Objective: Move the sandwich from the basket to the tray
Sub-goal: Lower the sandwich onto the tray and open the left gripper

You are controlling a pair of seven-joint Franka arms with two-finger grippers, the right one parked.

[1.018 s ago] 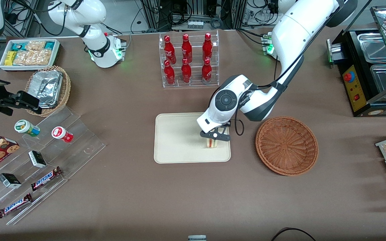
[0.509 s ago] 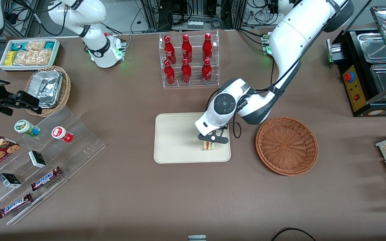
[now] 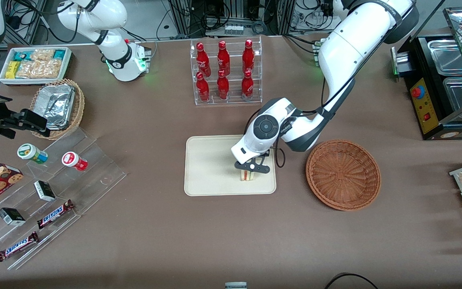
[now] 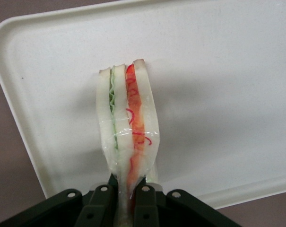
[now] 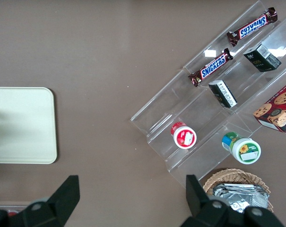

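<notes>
Over the flat cream-beige rectangular tray (image 3: 211, 164) with its rounded corners and low raised rim, the black two-finger gripper (image 3: 251, 167) of the working white arm has its fingers (image 4: 143, 198) closed tight on the small triangular wedge of pale white bread with pink-red and light green filling (image 4: 127, 137), pinching it by one narrow end so that the layers bulge slightly between them. That puts the job at the placing step: the sandwich is out of the wide, shallow round basket of reddish-brown woven wicker (image 3: 343, 174), which sits empty at about three o'clock of the tray, near it but not touching. Seen from the front, the wedge hangs at roughly four o'clock of the tray's middle, well inside the rim nearest the basket. Whether its free end already rests on the tray I cannot tell for sure (the wrist camera shows a soft shadow close beneath it, so it is low at any rate). Next, I judge, comes a short settling down if any gap remains, then a gentle parting of the fingers and a straight lift, so the soft bread is not dragged or tipped. Arm pose: the forearm slants down from the working arm's end of the table, the wrist bent so the gripper points steeply down at the tray.
</notes>
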